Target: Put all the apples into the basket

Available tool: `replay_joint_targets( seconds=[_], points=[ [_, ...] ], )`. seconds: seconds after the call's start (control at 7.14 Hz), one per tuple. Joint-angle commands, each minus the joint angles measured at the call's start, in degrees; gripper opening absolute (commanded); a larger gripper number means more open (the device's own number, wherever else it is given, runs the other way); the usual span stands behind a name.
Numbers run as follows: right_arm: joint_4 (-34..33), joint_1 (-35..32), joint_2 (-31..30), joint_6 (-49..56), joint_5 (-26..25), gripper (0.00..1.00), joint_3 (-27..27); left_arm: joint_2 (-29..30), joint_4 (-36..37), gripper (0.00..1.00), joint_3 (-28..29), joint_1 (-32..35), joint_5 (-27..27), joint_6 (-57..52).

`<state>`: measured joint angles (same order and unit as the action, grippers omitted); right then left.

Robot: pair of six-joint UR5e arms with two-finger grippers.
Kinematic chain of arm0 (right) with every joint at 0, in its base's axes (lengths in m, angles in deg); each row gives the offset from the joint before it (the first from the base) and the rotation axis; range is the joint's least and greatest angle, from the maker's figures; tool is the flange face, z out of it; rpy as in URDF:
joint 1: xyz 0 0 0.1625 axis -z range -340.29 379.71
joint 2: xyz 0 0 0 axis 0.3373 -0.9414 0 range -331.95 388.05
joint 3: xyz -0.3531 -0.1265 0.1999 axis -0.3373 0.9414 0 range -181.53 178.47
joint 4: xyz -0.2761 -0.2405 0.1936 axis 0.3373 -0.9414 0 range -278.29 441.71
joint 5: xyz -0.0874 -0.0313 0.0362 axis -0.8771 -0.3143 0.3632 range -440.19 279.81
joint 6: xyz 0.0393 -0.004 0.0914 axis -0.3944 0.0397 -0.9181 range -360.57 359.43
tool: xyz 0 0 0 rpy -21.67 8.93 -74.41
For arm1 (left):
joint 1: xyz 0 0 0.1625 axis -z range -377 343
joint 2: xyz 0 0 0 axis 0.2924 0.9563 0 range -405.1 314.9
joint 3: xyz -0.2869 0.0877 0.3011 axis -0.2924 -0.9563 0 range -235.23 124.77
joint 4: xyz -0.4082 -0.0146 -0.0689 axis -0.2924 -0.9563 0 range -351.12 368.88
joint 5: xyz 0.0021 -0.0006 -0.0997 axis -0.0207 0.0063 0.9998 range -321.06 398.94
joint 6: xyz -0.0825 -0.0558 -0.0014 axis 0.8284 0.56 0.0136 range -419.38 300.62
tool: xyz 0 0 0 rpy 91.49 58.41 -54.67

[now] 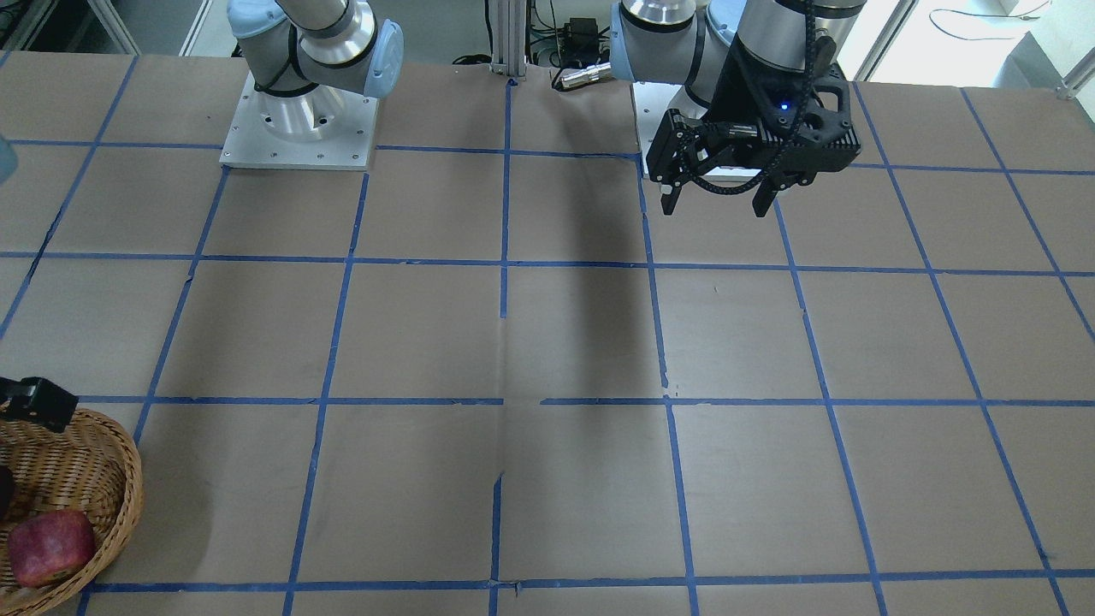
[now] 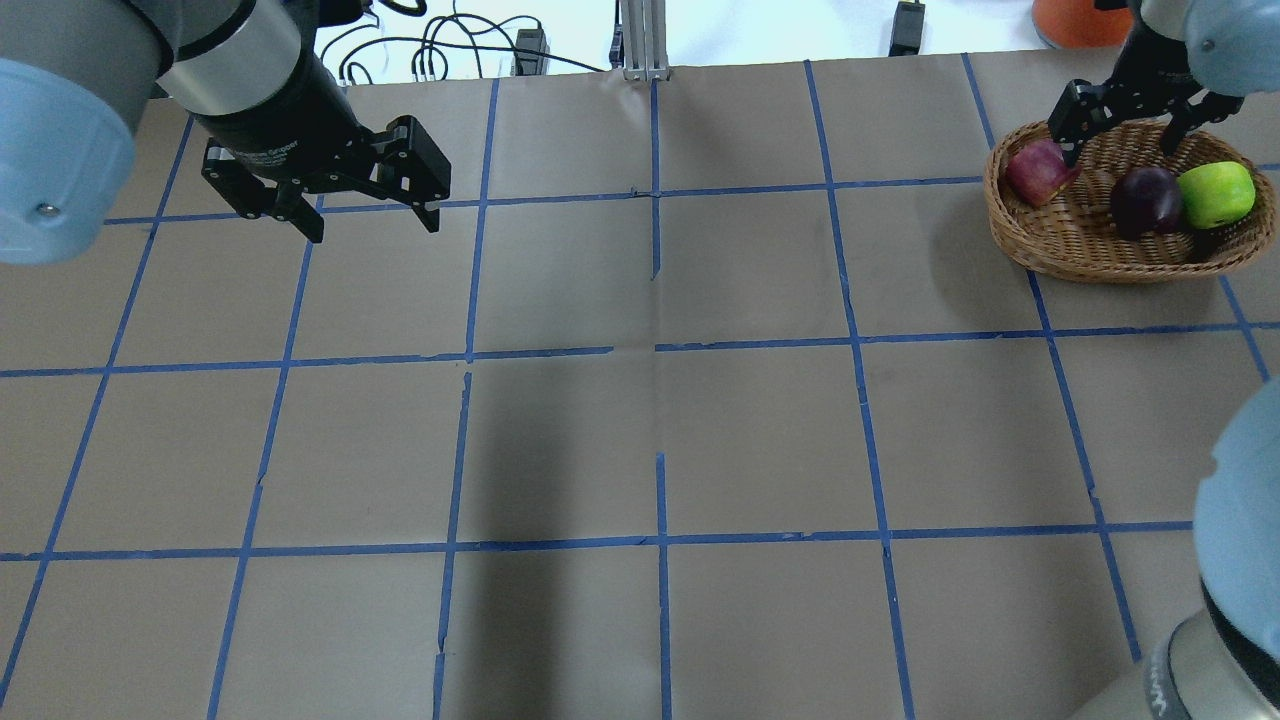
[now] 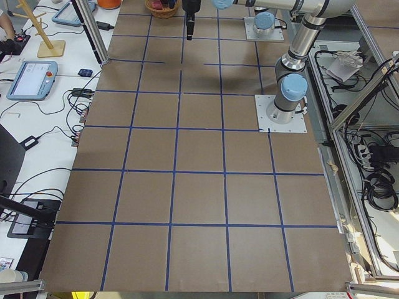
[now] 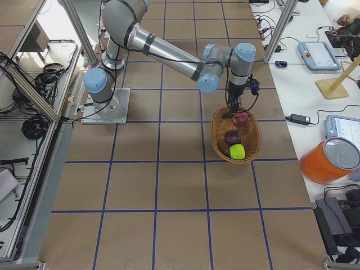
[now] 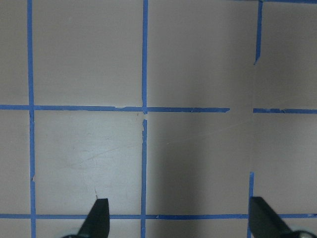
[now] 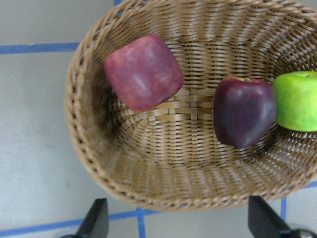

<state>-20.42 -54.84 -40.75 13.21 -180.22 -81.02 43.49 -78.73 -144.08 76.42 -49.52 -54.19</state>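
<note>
all three apples in the basket; task appears complete

the red apple lies at one end of the basket, apart from the other two. the dark maroon apple and the green apple sit side by side at the opposite end, seemingly touching. the right gripper hangs just above the basket's red-apple end, fingers spread wide, holding nothing. the left gripper hangs over the table, well apart from the basket, likewise spread and empty. judgement: every apple is inside the basket's rim, none perched on it. only lifting the right arm away from the basket seems left. risk is low, though a finger could snag the rim.
</note>
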Motion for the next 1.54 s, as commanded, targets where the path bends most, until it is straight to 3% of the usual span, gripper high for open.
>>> replay_joint_targets(
  seconds=[0.0, 0.14, 0.28, 0.56, 0.84, 1.4],
  points=[
    [14.09, -7.07, -10.87, -5.05, 4.27, 1.00, -0.23, 0.00, -0.02, 1.00, -0.01, 0.00, -0.04, 0.00],
    [19.64, -8.32, -13.27, -8.73, 7.80, 1.00, -0.23, 0.00, -0.02, 1.00, -0.09, 0.00, -0.04, 0.00],
    [23.18, -11.98, -15.03, -9.99, 7.74, 1.00, -0.32, 0.00, -0.11, 1.00, -0.09, 0.00, -0.04, 0.00],
    [23.56, -18.76, -15.84, -19.47, 7.30, 1.00, -1.19, 0.00, -0.02, 1.00, -0.09, 0.00, -0.04, 0.00],
    [28.29, -19.14, -17.67, -18.88, 7.66, 1.00, -2.51, 0.00, -0.02, 1.00, -0.09, 0.00, -0.04, 0.08],
    [28.04, -16.07, -17.86, -16.87, 7.74, 1.00, -2.69, -0.09, -0.28, 1.00, -0.18, 0.00, -0.13, 0.00]
  ],
)
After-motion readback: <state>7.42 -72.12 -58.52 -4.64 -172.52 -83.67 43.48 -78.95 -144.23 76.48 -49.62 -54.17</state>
